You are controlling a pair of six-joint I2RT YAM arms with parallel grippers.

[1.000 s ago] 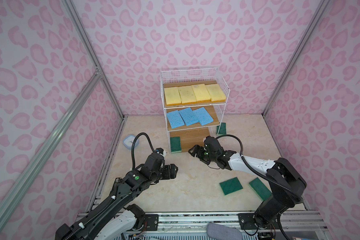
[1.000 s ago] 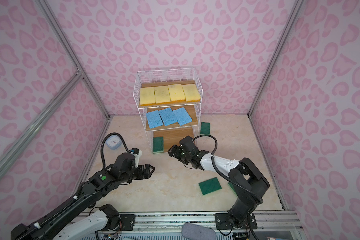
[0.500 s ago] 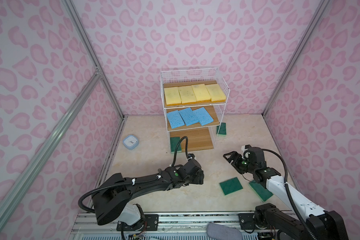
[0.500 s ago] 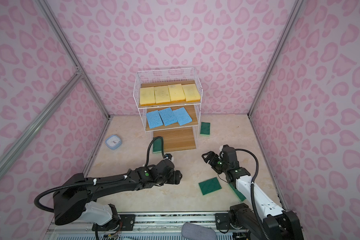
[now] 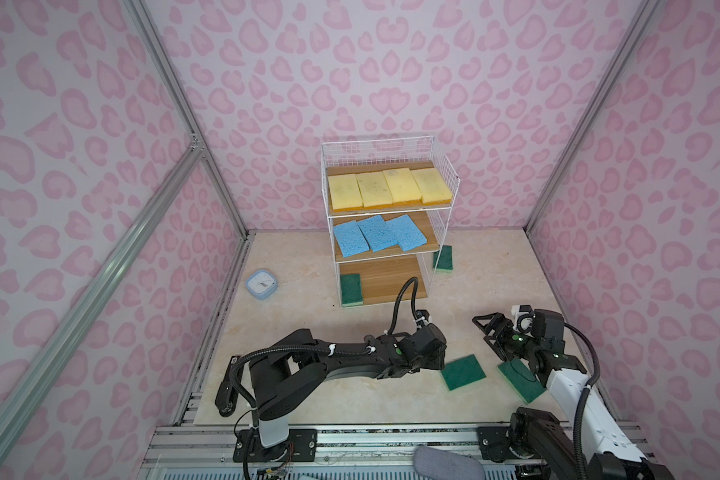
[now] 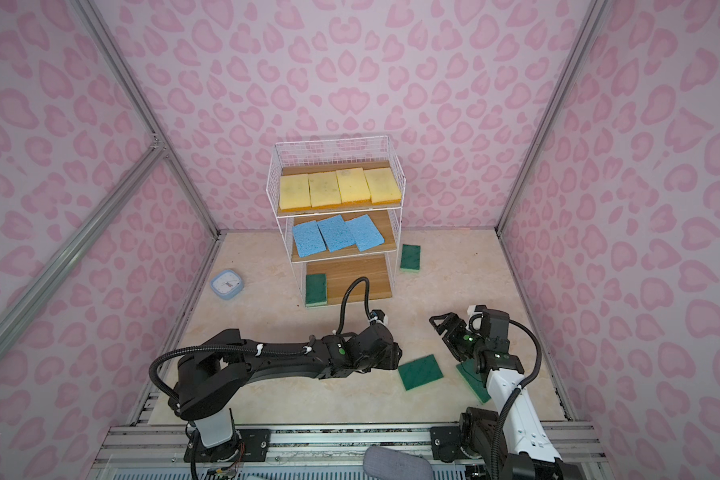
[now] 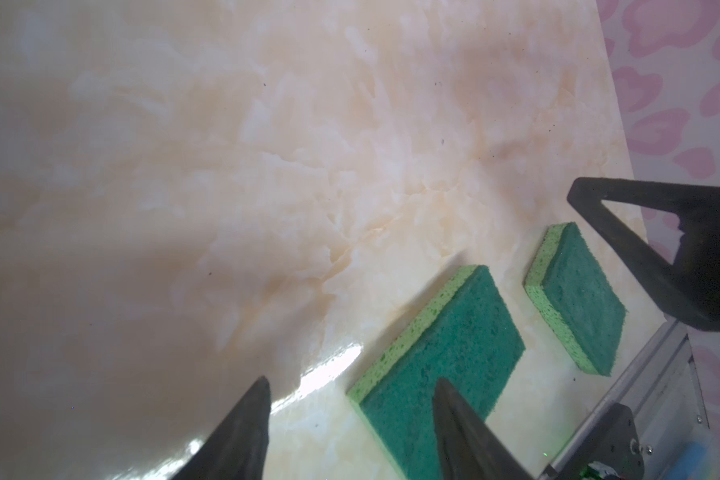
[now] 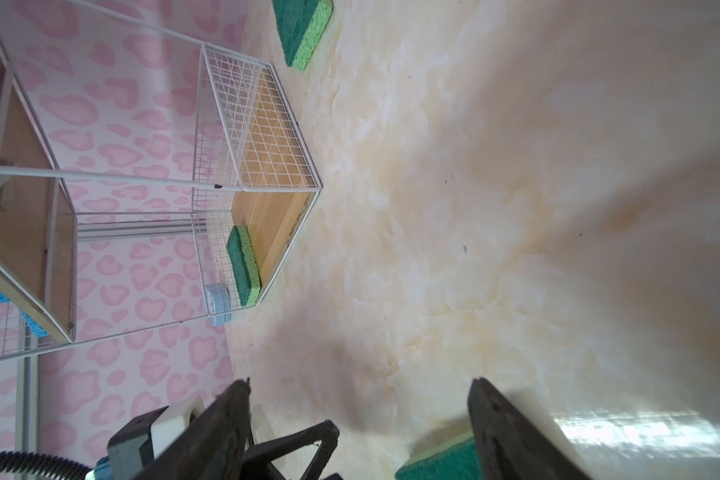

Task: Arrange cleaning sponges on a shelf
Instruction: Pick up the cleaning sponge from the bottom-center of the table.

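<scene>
Hovering low over the marble table (image 7: 225, 166), the left gripper (image 7: 352, 380) had its jaws apart and clamped nothing. One finger was above a dark green sponge (image 7: 445, 336), the other past that sponge's edge. The right gripper (image 5: 481, 329), its jaws also apart and empty, hung beside them. A second green sponge (image 5: 520, 380) lay partly under its arm. The shelf (image 5: 445, 174) stood well apart.

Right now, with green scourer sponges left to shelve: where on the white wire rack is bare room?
The bottom wooden board is bare from the dark green sponge at its left end to its right end. The middle board has a narrow strip right of three light blue sponges. Four pale yellow sponges fill the top board.
</scene>
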